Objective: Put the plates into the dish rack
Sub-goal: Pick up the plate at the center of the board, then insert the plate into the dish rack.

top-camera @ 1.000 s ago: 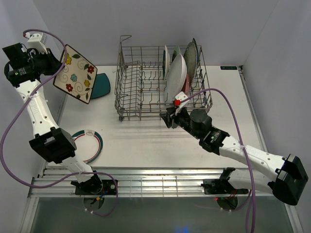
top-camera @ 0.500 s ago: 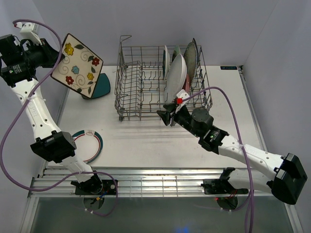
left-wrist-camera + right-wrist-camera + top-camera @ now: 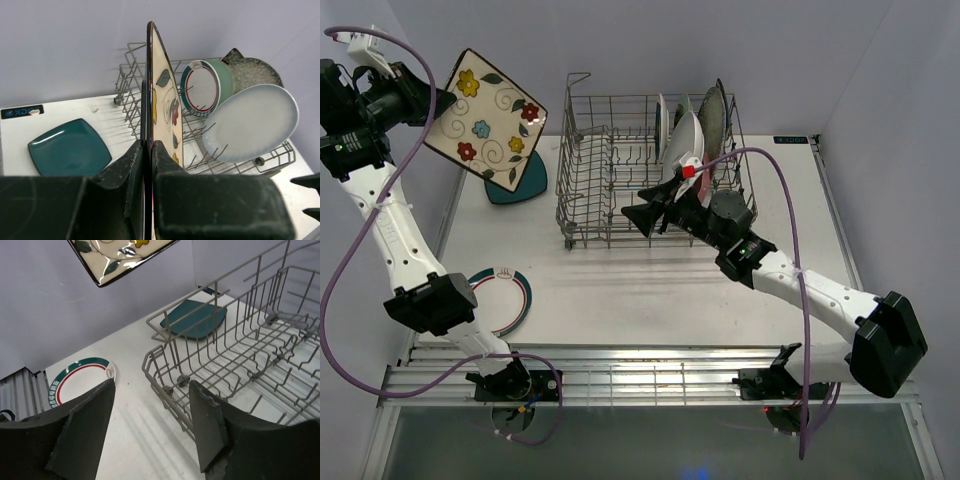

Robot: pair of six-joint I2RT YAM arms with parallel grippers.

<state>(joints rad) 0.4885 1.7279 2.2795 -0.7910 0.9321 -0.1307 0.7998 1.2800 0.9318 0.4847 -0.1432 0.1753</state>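
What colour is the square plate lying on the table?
The square plate is teal; left wrist view.

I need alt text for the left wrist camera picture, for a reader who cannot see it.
The left pincer grips a cream square floral plate, upright and edge-on. Behind it, a grey wire dish rack holds a white oval plate and three round plates; a teal square plate lies flat on the white table.

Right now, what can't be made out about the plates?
- Top view: floral plate covers most of the teal plate; left arm hides part of the rimmed plate.
- Top view: oval plate overlaps the racked plates behind it.
- Right wrist view: top edge crops the floral plate.
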